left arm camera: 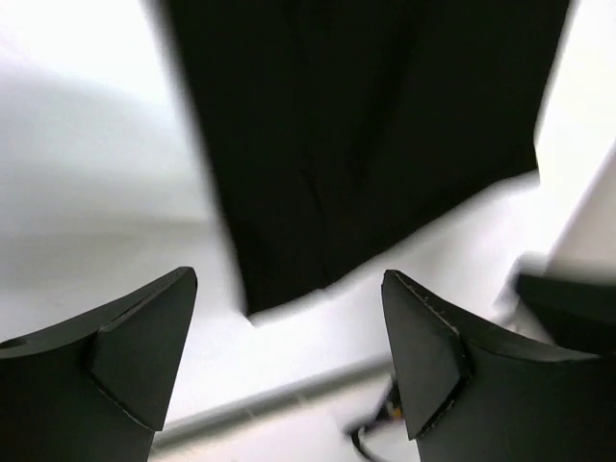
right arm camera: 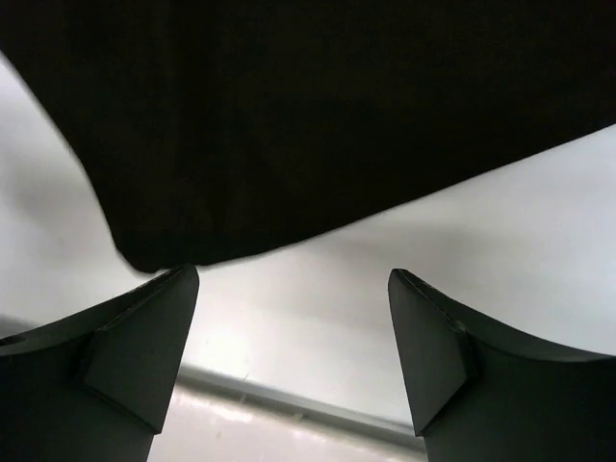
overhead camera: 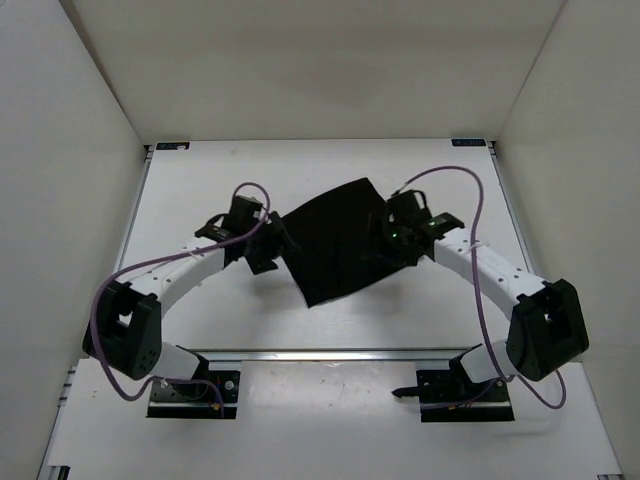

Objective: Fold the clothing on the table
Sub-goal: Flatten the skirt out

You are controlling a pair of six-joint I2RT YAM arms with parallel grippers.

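The left end effector (left arm camera: 289, 279) hangs over the worktop (overhead camera: 190, 190) at the left edge of the clothing (overhead camera: 335, 245). Its two fingers are spread wide with nothing between them, and its wrist view shows a corner of the black cloth just beyond the fingertips, clear of both. The clothing is spread near the middle of the worktop as a compact, roughly four-sided shape. It is turned askew, so that one corner points to the far side and another toward the near metal rail (overhead camera: 340, 352). At its right edge sits the right end effector (right arm camera: 294, 274), fingers likewise spread and gripping nothing. In its wrist view a rounded corner of the cloth comes close to the tip of one finger; whether they touch cannot be told.
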